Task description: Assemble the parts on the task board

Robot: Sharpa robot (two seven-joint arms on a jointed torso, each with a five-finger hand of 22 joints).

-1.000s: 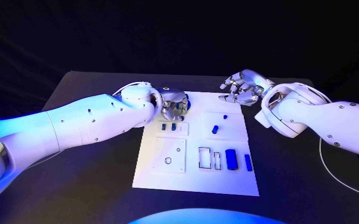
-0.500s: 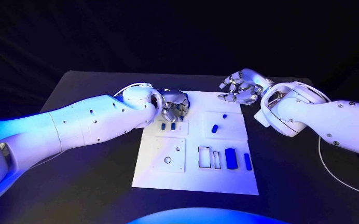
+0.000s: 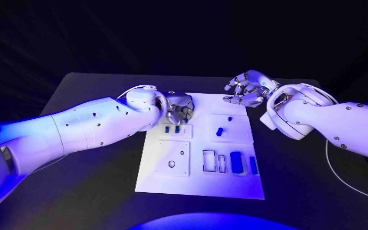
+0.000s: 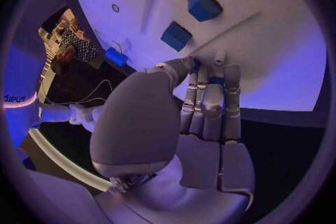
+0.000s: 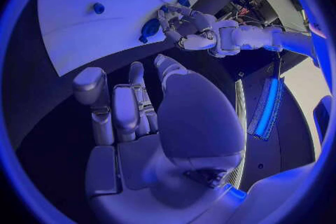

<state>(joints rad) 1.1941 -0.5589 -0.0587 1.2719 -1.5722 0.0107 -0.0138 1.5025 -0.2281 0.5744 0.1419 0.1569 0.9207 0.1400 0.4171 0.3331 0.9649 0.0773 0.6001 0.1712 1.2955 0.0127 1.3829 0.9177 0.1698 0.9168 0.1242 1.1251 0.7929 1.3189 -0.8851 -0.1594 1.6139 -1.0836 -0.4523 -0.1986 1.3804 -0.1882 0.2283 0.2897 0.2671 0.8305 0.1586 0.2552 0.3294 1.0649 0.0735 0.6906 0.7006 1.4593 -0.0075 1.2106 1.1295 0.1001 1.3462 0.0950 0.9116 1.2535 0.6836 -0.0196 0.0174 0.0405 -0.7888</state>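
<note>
Left hand [image 3: 178, 110]: fingers curled onto a blue part [image 4: 210, 79], grip unclear.
Part axis: cannot tell.
Right hand [image 3: 247, 90]: fingers spread, holding nothing.

The black table [image 3: 92, 177] holds one big thing: the white task board [image 3: 201, 179], which lies flat in the middle. The far end of the board sits right under the fingers of the left hand [image 3: 180, 110]. The fingers of the right hand [image 3: 245, 90] hang just past the board's far corner (over the dark table top there). Dark table shows on both sides of the board.
</note>
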